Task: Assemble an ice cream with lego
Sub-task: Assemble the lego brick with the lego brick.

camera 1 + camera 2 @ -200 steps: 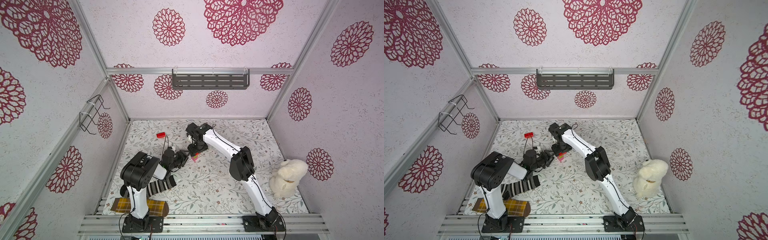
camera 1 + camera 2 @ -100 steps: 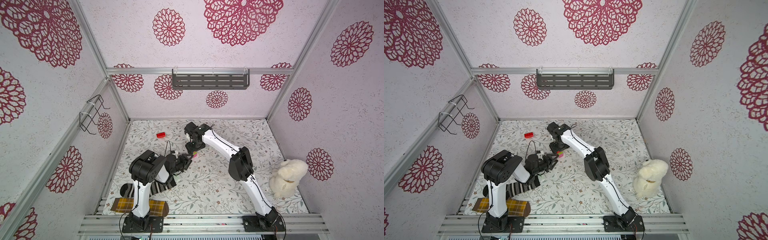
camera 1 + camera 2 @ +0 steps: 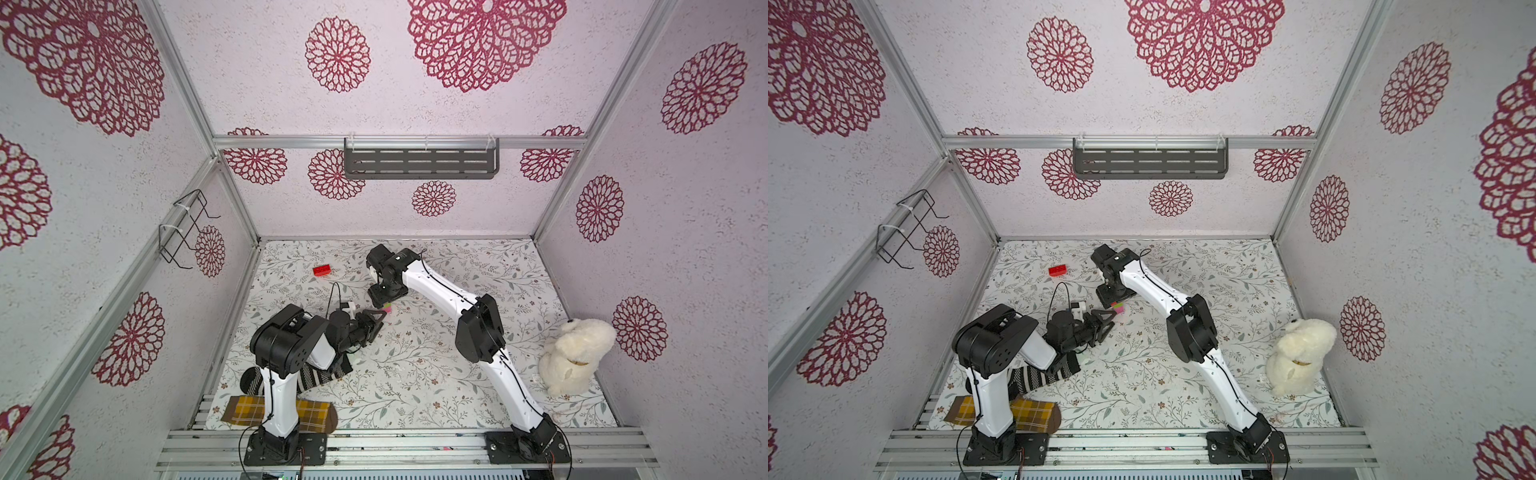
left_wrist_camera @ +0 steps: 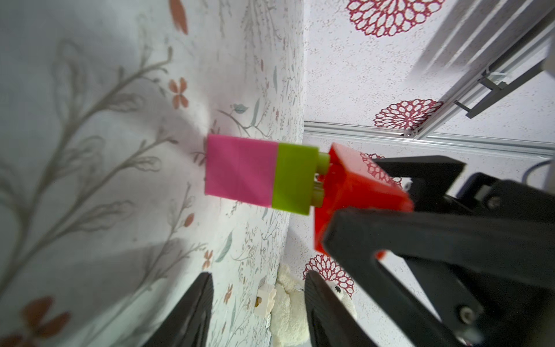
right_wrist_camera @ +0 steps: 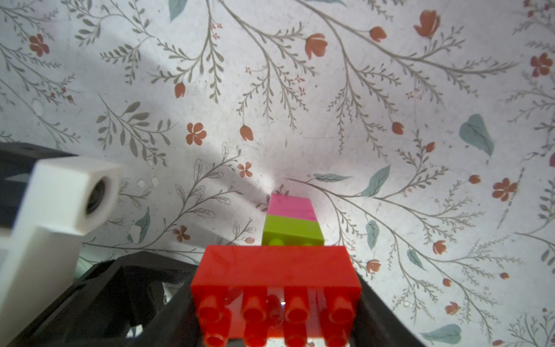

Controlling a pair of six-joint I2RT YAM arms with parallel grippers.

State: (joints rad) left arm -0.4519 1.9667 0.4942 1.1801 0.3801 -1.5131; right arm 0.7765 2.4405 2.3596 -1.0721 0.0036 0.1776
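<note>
The pink-and-green lego stem [image 3: 387, 308] [image 3: 1119, 308] stands on the floral table, pink [image 4: 240, 169] below green [image 4: 294, 178]. My right gripper [image 5: 276, 315] [image 3: 386, 293] is shut on a red oblong brick [image 5: 276, 270] [image 4: 360, 192] held right over the stem. The brick is tilted, and the green studs show in the gap beneath it. My left gripper [image 4: 258, 312] [image 3: 376, 318] is open and empty, low beside the stem on its left. A second red brick [image 3: 322, 270] [image 3: 1057, 271] lies alone at the back left.
A striped sock [image 3: 316, 374] lies under the left arm and a plaid sock [image 3: 249, 409] at the front left edge. A white plush bear [image 3: 577, 353] sits at the right wall. A dark shelf [image 3: 419, 160] hangs on the back wall.
My left gripper has shifted slightly beside the stem, with its jaws slightly narrower. The right gripper, with its red brick, has shifted slightly towards the back wall.
</note>
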